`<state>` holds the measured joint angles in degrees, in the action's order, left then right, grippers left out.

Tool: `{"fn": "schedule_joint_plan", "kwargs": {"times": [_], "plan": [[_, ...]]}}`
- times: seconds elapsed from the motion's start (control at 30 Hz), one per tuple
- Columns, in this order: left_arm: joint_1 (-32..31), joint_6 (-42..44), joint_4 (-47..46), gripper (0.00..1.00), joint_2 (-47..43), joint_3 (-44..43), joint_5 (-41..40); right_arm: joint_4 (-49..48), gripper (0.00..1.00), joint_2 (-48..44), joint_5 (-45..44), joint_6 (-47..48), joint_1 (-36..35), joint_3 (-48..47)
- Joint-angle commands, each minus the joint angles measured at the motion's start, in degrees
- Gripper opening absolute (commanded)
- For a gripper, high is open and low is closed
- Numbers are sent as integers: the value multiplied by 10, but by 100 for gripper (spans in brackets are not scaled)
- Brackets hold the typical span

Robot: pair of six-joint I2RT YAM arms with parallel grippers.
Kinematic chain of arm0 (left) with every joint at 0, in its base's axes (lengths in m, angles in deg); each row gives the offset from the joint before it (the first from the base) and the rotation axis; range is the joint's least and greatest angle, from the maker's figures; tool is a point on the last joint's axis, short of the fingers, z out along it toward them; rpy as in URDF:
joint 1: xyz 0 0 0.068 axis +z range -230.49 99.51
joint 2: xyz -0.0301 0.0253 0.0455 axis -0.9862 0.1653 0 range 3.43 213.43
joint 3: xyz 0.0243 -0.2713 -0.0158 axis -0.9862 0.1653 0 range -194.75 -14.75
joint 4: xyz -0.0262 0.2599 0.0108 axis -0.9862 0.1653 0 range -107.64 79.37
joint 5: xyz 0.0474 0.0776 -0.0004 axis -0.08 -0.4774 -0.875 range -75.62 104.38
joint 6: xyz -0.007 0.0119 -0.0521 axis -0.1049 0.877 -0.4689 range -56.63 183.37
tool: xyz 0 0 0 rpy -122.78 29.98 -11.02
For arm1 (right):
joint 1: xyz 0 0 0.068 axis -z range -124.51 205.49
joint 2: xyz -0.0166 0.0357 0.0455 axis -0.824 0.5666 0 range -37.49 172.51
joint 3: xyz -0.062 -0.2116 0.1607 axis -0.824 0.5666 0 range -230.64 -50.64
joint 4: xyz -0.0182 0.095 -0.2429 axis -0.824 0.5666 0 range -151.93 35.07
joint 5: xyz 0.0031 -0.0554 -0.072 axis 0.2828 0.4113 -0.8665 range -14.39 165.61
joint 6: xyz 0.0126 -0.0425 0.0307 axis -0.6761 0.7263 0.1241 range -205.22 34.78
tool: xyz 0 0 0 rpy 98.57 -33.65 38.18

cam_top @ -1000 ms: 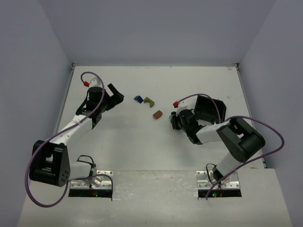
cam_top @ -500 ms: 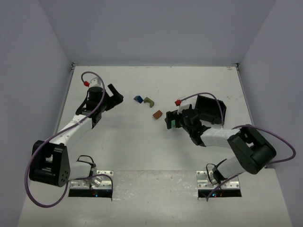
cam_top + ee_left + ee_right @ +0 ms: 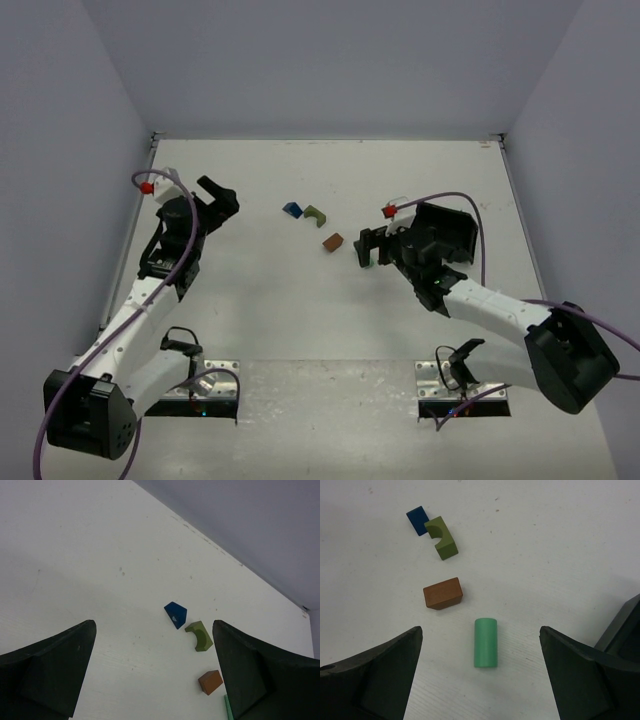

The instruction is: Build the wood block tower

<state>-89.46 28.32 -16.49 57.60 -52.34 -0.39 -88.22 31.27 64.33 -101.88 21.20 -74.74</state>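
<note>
Several small wooden blocks lie singly on the white table, none stacked. The mint-green cylinder (image 3: 485,642) lies on its side well below the wide-apart fingers of my open right gripper (image 3: 480,632), touching neither. Just beyond it are the brown-orange block (image 3: 443,593), the olive arch block (image 3: 441,537) and the blue block (image 3: 418,520). From above, the right gripper (image 3: 368,247) stands right of the brown-orange block (image 3: 333,241). My left gripper (image 3: 220,200) hangs open and empty well left of the blue block (image 3: 292,210) and the olive block (image 3: 316,214); its own view shows them ahead.
A black square tray (image 3: 445,232) sits tilted right behind the right gripper, its corner at the right edge of the right wrist view (image 3: 625,630). Grey walls close off the table on the left, far and right sides.
The right gripper has opened, leaving the mint-green cylinder lying on the table, and its arm has lifted. The left arm has swung left, away from the blocks.
</note>
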Motion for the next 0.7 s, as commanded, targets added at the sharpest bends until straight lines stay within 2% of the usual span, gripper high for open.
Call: {"fn": "schedule_joint_plan", "kwargs": {"times": [0.0, 0.2, 0.37, 0.57, 0.67], "plan": [[-4, -6, -32, 100, -11, 1, -2, 17, 99, 0, 22, 21, -3, -40], [-4, -4, -17, 100, 27, -12, 32, 47, 99, 113, 99, 76, -3, -142], [-4, 5, -25, 100, 51, -16, 66, 99, 99, 241, 168, 138, -1, -273], [-4, 12, -29, 100, 55, -12, 70, 177, 99, 406, 197, 209, 11, -433], [-4, 14, -34, 100, 58, -10, 75, 197, 97, 453, 209, 229, 13, -487]]}}
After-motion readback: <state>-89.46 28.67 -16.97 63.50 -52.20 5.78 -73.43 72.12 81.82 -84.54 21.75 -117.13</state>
